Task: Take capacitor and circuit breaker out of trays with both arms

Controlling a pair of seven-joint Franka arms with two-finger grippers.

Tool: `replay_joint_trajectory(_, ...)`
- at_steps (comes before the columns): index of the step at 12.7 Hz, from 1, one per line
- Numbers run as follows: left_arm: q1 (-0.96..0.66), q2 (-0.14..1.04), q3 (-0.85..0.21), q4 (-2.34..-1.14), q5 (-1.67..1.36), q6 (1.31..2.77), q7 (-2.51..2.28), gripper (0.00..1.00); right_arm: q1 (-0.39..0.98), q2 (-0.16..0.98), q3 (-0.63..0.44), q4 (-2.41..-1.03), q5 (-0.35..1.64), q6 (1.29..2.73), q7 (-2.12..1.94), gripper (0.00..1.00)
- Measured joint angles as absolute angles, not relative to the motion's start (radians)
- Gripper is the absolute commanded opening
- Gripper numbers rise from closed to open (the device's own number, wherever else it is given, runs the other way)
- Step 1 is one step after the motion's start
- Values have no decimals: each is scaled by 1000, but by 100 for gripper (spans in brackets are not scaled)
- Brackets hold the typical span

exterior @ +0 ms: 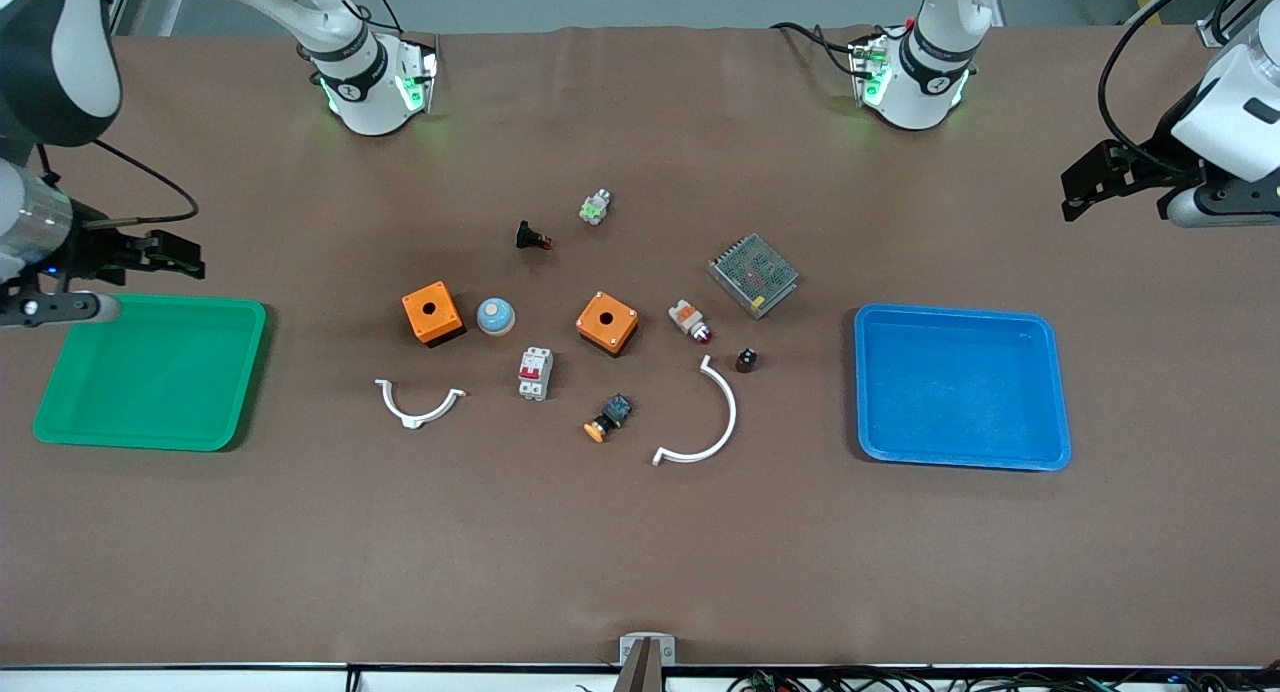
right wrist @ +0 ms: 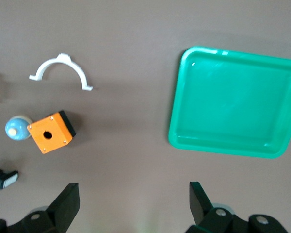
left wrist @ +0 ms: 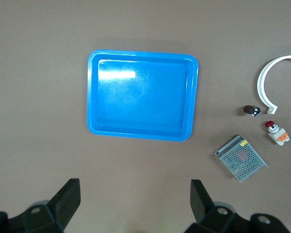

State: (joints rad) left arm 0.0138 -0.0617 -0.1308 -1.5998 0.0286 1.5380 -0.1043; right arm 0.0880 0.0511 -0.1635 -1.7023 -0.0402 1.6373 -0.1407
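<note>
The capacitor — a tiny black stubby cylinder — lies tipped on the counter, between the larger white curved clip and the blue tray; in the left wrist view its shiny end faces away from that tray. The breaker is a light-grey block with red levers facing up, its long axis running toward the front camera, between the two orange boxes and nearer the camera. The left claw hangs released beside the blue tray; the right claw hangs released by the green tray.
</note>
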Motion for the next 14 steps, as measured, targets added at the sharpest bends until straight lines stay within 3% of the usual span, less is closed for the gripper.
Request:
replay_joint_trajectory(5,14,-62,-131,-1600,29,1541,-104,100,74,51,-161,-1562,-41,1600,-216,100)
replay_joint_trajectory(14,14,-63,-131,-1600,29,1561,-104,100,61,54,-161,-1494,-81,1597,-184,100)
